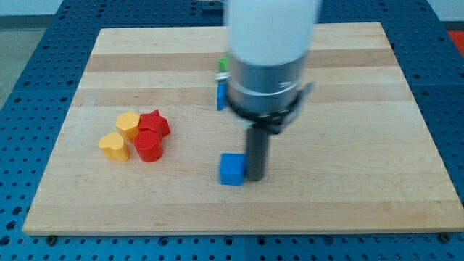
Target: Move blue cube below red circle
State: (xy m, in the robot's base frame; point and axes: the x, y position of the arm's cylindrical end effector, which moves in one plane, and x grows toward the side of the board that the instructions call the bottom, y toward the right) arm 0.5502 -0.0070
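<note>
Blue cube point(232, 170) sits mid-bench point(348, 203), well right of red circle point(148, 146). My tip point(257, 177) touching cube's right face. No claw on rig, rod only. Risks: off-centre push spins cube off tip; overshoot hits red circle, yellow blocks point(114, 146).

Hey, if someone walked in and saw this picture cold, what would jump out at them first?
The big white and grey arm fills the view's top centre, ending in a dark rod whose end, my tip, sits right beside a blue cube on that cube's right. At the view's left a tight cluster stands out on the pale wooden board: a red circle, a red star and two yellow blocks.
</note>
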